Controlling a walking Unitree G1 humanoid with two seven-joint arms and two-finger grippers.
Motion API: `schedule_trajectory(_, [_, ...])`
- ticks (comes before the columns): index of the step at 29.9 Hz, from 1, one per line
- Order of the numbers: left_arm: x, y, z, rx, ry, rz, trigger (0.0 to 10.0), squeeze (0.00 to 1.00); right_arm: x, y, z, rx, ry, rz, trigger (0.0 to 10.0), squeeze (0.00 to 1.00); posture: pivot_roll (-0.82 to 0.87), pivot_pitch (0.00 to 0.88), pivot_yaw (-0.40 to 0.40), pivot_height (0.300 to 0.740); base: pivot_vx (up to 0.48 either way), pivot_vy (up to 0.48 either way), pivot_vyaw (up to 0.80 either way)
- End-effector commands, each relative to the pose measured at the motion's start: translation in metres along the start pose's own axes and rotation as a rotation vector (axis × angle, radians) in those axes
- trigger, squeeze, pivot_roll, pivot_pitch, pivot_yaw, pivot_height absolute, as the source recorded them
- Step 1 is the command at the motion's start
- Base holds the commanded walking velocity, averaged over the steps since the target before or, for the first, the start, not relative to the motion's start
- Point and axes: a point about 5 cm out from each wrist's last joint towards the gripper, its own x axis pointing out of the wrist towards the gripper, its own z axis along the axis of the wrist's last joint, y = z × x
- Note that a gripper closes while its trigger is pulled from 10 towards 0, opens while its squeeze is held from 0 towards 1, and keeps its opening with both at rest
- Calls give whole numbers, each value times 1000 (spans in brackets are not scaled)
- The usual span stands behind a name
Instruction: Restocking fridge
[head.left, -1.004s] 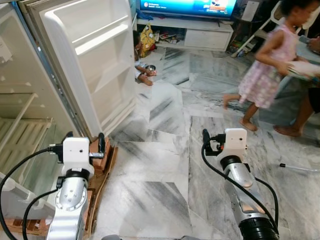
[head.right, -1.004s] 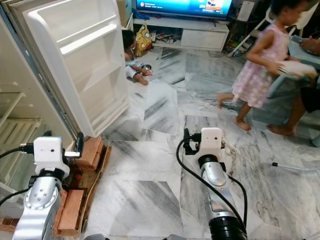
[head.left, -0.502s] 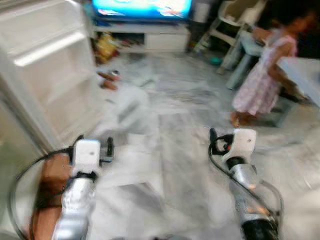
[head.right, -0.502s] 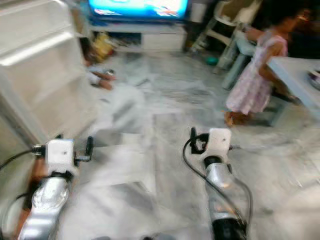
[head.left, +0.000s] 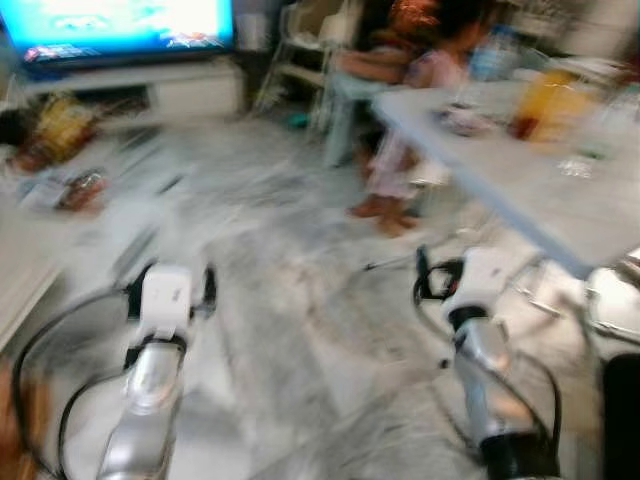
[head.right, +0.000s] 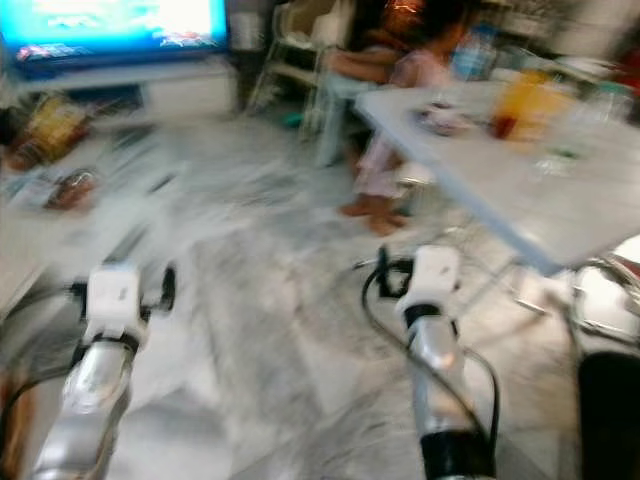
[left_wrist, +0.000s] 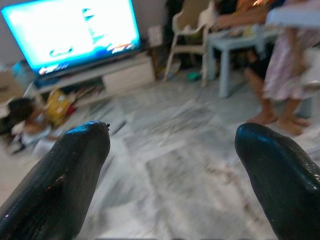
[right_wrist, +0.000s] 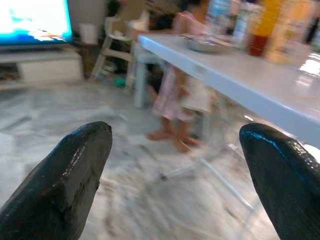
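Both arms are held out low over the marble floor (head.left: 300, 330), and the head views are blurred. My left gripper (left_wrist: 172, 135) is open with nothing between its fingers; it shows from above as left gripper (head.left: 172, 288). My right gripper (right_wrist: 175, 132) is open and empty too, seen from the head as right gripper (head.left: 450, 275). It sits just short of a white table (head.left: 520, 190) on the right. On that table stand an orange bottle (right_wrist: 262, 27), other bottles beside it, and a metal dish (right_wrist: 202, 45).
A person in a pink dress (head.left: 415, 130) stands by the table's far end. A lit TV (head.left: 115, 25) on a white stand (head.left: 180, 90) is at the back left, with a child on the floor (left_wrist: 22, 117). A white chair (left_wrist: 192, 27) stands behind. A dark object (head.left: 620, 420) is at lower right.
The whole view has swung to the right: the open fridge door has mostly left the picture and the white table with bottles has come in. Both grippers keep the same open pose.
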Motion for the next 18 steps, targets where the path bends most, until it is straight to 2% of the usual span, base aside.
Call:
schedule_trajectory(1, [0, -6, -2, -10, 11, -9, 10000, 0, 5, -2, 13, -10, -51, 0, 10000, 0, 43, 0, -8, 740, 465, 0, -800])
schedule_trajectory(4, [1, -8, -1, -17, 12, -6, 10000, 0, 5, -1, 14, -6, -54, 0, 10000, 0, 42, 0, -6, 740, 480, 0, -800])
schedule_trajectory(15, [1, -12, -2, -34, 8, -8, 10000, 0, -1, 2, 12, -15, -59, 12, 10000, 0, 23, 0, 3, 740, 480, 0, 0])
schedule_trajectory(18, [2, -16, -2, -41, 1, -39, 10000, 0, -3, 0, 12, -19, -60, 3, 10000, 0, 7, 0, 9, 740, 475, 0, 0])
